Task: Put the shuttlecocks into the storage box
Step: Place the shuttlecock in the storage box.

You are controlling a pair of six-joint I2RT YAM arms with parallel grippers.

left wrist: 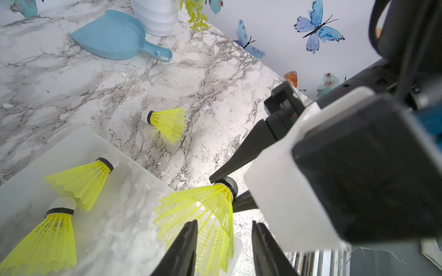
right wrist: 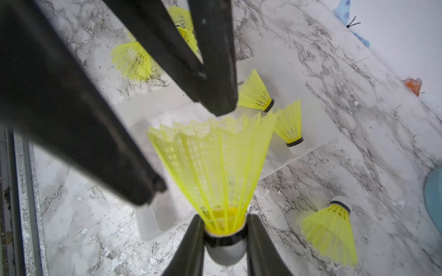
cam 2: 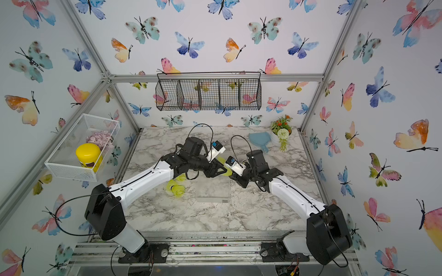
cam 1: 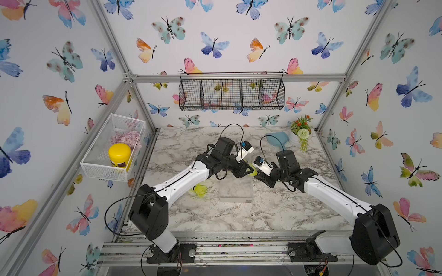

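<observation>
Right claw [right wrist: 223, 216] clamped on the black band of the held shuttlecock [right wrist: 210, 167], white tip back toward the wrist, skirt sticking out at the left claw [left wrist: 224, 221]. Left claw jaws stand apart, one each side of the flared skirt rim; contact with the skirt, can't tell. Clock read from a top view, 6 = robot base side. Both claws meet mid-tabletop [cam 1: 215, 215], over the 1 o'clock corner of the storage box [cam 1: 235, 191]. Box sits flat at tabletop centre, small label at its 5 o'clock corner. Inside it two shuttlecocks [left wrist: 81, 181], on their sides, just beside each other. Shuttlecock cluster [cam 1: 199, 190] on bare tabletop at the box's 9 o'clock, just beside it, at least two, partly under the left arm. Loose shuttlecock [left wrist: 167, 123] on its side past the box's 3 o'clock edge, apart from the box. Farther back at 1 o'clock: blue dustpan [cam 1: 277, 138], then potted plant [cam 1: 301, 130] in the tabletop corner. White mesh basket [cam 1: 102, 173] on the side wall at 9 o'clock, yellow-lidded jar [cam 1: 119, 155] in it. Black wire basket [cam 1: 232, 95] on the back wall at 12 o'clock
</observation>
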